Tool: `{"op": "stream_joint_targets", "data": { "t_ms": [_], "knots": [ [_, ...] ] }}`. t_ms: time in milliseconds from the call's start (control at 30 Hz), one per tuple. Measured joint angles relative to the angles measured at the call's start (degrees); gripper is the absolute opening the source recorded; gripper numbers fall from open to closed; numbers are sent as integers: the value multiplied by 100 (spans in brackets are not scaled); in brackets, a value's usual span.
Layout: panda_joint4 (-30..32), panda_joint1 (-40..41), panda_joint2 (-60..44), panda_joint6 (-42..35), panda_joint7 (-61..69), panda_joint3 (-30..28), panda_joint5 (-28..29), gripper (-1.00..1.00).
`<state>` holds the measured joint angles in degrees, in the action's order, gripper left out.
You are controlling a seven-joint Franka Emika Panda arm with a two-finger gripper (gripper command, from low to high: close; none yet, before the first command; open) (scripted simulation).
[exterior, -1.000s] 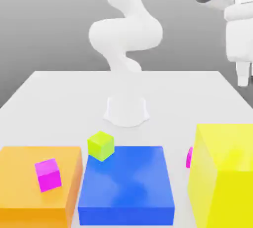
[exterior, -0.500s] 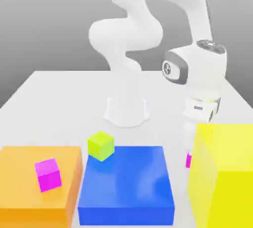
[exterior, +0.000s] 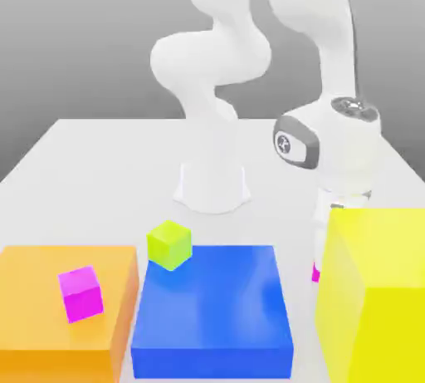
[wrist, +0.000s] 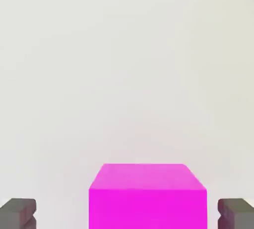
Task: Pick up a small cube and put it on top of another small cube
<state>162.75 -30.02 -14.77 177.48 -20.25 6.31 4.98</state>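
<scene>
Down came the arm, from high at the exterior view's right to low behind the yellow block (exterior: 378, 290), while every block has kept its place. Its gripper (wrist: 127, 213) is spread wide, one finger pad (wrist: 19, 212) on each side of a magenta cube (wrist: 147, 195) with a gap left on both sides, so nothing is gripped. That straddle looks like the set-up for closing on it. From the exterior view this cube is a sliver of magenta on the table, partly hidden behind the yellow block. A second magenta cube (exterior: 80, 293) sits on the orange block (exterior: 33, 306), the lime cube (exterior: 169, 244) at the blue block's (exterior: 216, 306) far corner.
</scene>
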Motion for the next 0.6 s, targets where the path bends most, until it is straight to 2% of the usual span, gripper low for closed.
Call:
{"op": "stream_joint_targets", "data": {
  "t_ms": [33,67,300,600],
  "knots": [
    [-16,-213,-78,64,-41,-226,54,0],
    [-28,-389,-141,116,-71,-412,93,-100],
    [-31,-404,-150,118,-99,-434,128,-100],
    [96,845,526,-413,560,1052,-775,-100]
  ]
}}
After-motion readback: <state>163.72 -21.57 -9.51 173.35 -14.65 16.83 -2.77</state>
